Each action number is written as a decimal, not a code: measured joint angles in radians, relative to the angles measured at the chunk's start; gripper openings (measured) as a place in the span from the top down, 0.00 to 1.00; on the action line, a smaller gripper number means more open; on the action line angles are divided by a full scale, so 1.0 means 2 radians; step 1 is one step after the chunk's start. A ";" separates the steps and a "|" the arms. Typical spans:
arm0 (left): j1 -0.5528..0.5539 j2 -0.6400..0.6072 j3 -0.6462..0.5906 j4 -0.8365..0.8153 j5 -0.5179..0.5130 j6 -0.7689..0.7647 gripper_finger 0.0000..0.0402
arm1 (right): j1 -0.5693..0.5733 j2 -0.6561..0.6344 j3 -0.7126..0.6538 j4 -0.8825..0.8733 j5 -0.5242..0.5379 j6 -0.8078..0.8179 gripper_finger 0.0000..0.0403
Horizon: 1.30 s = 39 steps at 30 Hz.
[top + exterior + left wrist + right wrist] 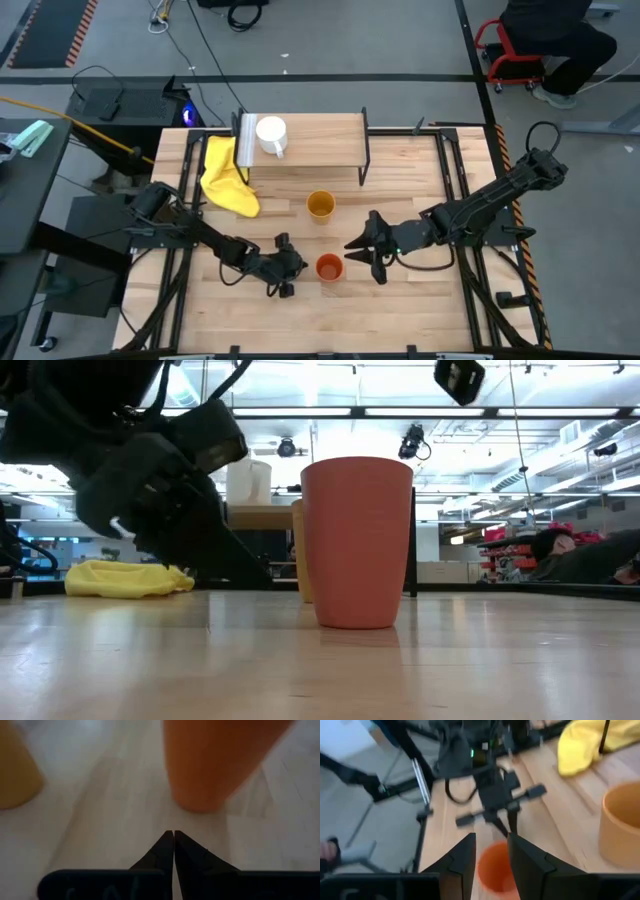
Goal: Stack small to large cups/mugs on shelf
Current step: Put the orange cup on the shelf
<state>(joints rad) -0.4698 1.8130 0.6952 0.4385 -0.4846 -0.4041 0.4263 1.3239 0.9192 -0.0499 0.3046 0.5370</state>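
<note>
Two dark arms are reaching in over the wooden tabletop [420,310] toward its front middle, where the orange-red cup [329,267] is standing upright between them. The right gripper [362,249] is hovering well above the table, just to the right of that cup, its fingers [465,857] spread apart with the cup's rim showing in the gap beyond them, not touching it. The left gripper [290,271] is lying low on the other side of the cup, near but apart from it, its fingers [165,852] pressed together tip to tip and holding nothing.

Behind them, the shelf [310,150] is standing along the table's back edge on thin black legs, and the white mug [271,135] is sitting on the left part of its plank top. The yellow-orange cup [320,206] is standing on the tabletop just in front of the shelf, well clear of both grippers. The yellow cloth [227,178] is lying crumpled at the shelf's left end, spilling onto the table.

Bare wood is stretching open along the front edge and at the right of the table. Beyond the table, a grey floor with cables is showing, and a seated person [555,40] is at the far right corner.
</note>
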 joint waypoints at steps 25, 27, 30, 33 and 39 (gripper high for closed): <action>-0.035 -0.103 -0.122 0.011 -0.115 -0.097 0.96 | -0.065 0.078 0.211 -0.359 -0.028 0.129 0.74; -0.036 -0.103 -0.122 0.011 -0.115 -0.097 0.95 | -0.065 0.100 0.225 -0.376 -0.043 0.139 0.74; -0.035 -0.103 -0.122 0.015 -0.123 -0.095 0.94 | -0.064 0.131 0.234 -0.382 -0.079 0.142 0.74; -0.034 -0.103 -0.122 0.018 -0.144 -0.094 0.94 | -0.064 0.151 0.237 -0.382 -0.093 0.141 0.74; -0.033 -0.103 -0.122 0.031 -0.202 -0.093 0.96 | -0.065 0.167 0.238 -0.390 -0.093 0.138 0.74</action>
<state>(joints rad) -0.5350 1.6062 0.4515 0.4995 -0.8887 -0.5910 0.2962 1.6575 1.3952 -0.8306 0.1179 0.8130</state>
